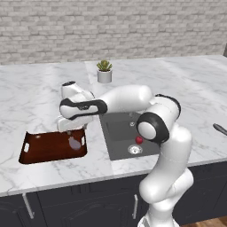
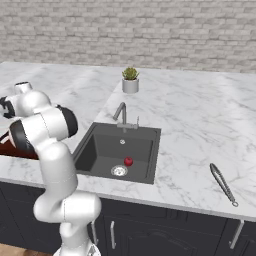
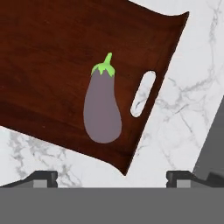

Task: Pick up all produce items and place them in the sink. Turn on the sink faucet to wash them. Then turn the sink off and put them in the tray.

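Observation:
The purple eggplant (image 3: 102,107) with its green tip lies flat on the dark reddish-brown tray (image 3: 43,65), near the handle slot. My gripper (image 3: 111,179) hangs open just above it, fingertips (image 3: 41,178) wide apart and touching nothing. From the left base, the gripper (image 1: 72,129) sits over the tray's (image 1: 44,148) right end, above the eggplant (image 1: 74,142). The round red fruit (image 1: 139,140) rests in the dark grey sink (image 1: 116,133) beside the drain; from the other side it (image 2: 128,161) lies in the sink (image 2: 100,150). No water runs from the faucet (image 2: 121,114).
A potted succulent (image 1: 104,71) stands on the marble counter behind the sink. A long metal utensil (image 2: 223,184) lies on the counter far right. The brick wall closes the back. From the left base, my arm hides the sink's right part.

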